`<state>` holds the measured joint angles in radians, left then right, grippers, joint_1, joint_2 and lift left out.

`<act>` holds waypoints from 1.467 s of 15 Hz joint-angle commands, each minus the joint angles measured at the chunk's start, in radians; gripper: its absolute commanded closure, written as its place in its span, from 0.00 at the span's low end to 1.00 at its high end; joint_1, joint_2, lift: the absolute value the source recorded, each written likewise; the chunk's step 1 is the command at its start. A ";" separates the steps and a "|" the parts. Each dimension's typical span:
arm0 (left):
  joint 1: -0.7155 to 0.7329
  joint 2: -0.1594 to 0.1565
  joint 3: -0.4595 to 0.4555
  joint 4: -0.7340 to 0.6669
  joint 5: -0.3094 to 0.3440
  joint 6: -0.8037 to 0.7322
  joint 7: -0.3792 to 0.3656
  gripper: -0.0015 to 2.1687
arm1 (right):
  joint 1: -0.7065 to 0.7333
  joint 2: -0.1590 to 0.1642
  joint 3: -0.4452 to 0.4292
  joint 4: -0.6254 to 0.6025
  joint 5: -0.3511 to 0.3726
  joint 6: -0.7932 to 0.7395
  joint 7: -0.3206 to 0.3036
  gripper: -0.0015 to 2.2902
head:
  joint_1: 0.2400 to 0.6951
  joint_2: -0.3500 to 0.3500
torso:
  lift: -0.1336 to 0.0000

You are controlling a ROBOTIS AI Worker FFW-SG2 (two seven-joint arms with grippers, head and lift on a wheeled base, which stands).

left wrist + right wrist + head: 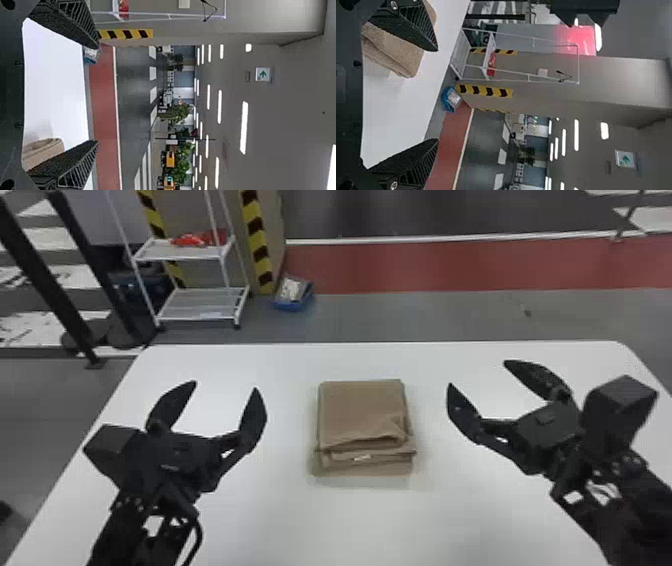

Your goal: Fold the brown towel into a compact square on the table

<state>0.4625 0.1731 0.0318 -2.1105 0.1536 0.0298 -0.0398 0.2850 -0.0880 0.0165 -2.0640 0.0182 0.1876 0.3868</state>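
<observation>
Inside the table (pixel 450 346) edges, the brown towel (pixel 362 412) lies clear of left tool (pixel 225 386) and right tool (pixel 478 374), folded.

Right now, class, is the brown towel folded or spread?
Folded: the brown towel lies as a compact, squarish stack on the table, layered edges showing along its near side.

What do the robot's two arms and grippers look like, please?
Both arms are black, with angular, jointed segments and small round bolt heads. The left gripper and the right gripper match: each has two flat, black, pointed fingers, ribbed along the sides, and a boxy black block beside it. A black cable loops along the left arm.
</observation>
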 commanded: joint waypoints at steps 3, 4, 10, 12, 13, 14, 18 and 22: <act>0.015 -0.014 0.031 0.011 0.017 -0.006 0.000 0.02 | 0.112 0.002 0.003 0.031 -0.101 -0.314 -0.083 0.04 | 1.00 0.68 | 0.08; 0.015 -0.014 0.031 0.012 0.017 -0.006 0.001 0.02 | 0.128 0.004 0.008 0.036 -0.109 -0.357 -0.106 0.04 | 1.00 0.68 | 0.08; -0.001 -0.010 0.034 0.061 0.017 -0.095 0.028 0.02 | 0.189 0.014 0.022 -0.011 -0.078 -0.231 -0.305 0.04 | 1.00 0.65 | 0.08; -0.001 -0.010 0.034 0.060 0.017 -0.098 0.028 0.02 | 0.197 0.013 0.017 -0.031 -0.078 -0.176 -0.305 0.04 | 1.00 0.64 | 0.08; -0.001 -0.010 0.033 0.058 0.017 -0.098 0.028 0.02 | 0.195 0.013 0.017 -0.036 -0.078 -0.148 -0.307 0.04 | 1.00 0.64 | 0.08; -0.001 -0.010 0.033 0.057 0.017 -0.098 0.028 0.02 | 0.194 0.013 0.019 -0.036 -0.077 -0.145 -0.305 0.04 | 1.00 0.64 | 0.08; 0.005 -0.010 0.034 0.053 0.017 -0.107 0.028 0.02 | 0.189 0.013 0.023 -0.036 -0.066 -0.133 -0.309 0.04 | 1.00 0.64 | 0.08; 0.008 -0.012 0.034 0.044 0.017 -0.107 0.028 0.02 | 0.186 0.011 0.028 -0.034 -0.066 -0.136 -0.309 0.04 | 1.00 0.64 | 0.08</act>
<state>0.4706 0.1626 0.0660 -2.0649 0.1702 -0.0773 -0.0122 0.4713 -0.0756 0.0432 -2.0986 -0.0476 0.0527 0.0781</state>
